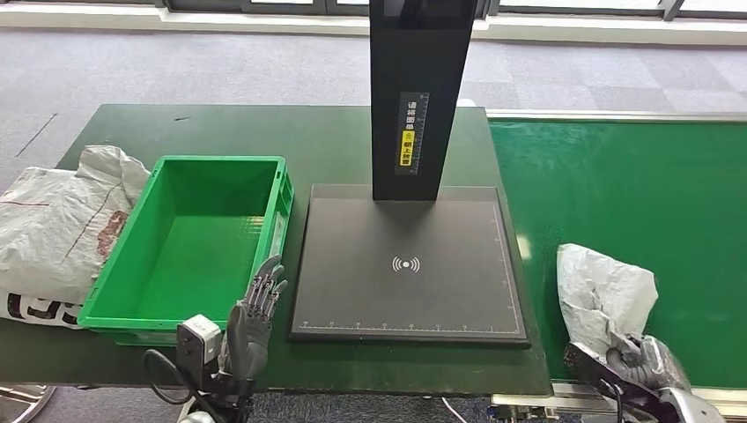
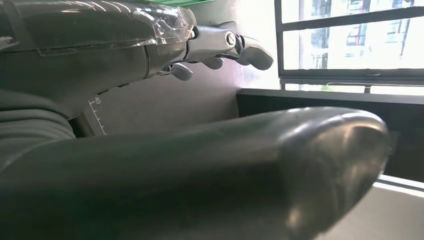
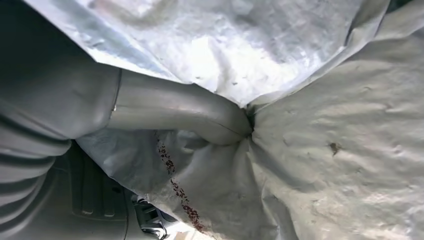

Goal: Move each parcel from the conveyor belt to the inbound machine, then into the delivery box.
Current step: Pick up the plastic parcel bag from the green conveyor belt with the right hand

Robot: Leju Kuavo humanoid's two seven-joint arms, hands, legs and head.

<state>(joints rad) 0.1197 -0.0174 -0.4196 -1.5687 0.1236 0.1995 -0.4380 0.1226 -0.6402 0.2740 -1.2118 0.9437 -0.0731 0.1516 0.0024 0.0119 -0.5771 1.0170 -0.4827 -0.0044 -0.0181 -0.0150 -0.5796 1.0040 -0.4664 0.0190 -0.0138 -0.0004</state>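
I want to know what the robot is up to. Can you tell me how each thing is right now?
Left robot hand: open, fingers apart, holding nothing.
Right robot hand: gripping the bag on the belt.
Crinkled white plastic parcel bag: on the green conveyor belt, held at its near edge.
Green plastic delivery box: empty.
Flat black inbound machine plate: bare.
Second white parcel bag: lying beside the box, outside it.

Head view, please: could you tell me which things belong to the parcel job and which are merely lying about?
Job:
parcel, gripped by right hand
conveyor belt
inbound machine
green delivery box
left hand, holding nothing

Lying about:
grey bag beside the box
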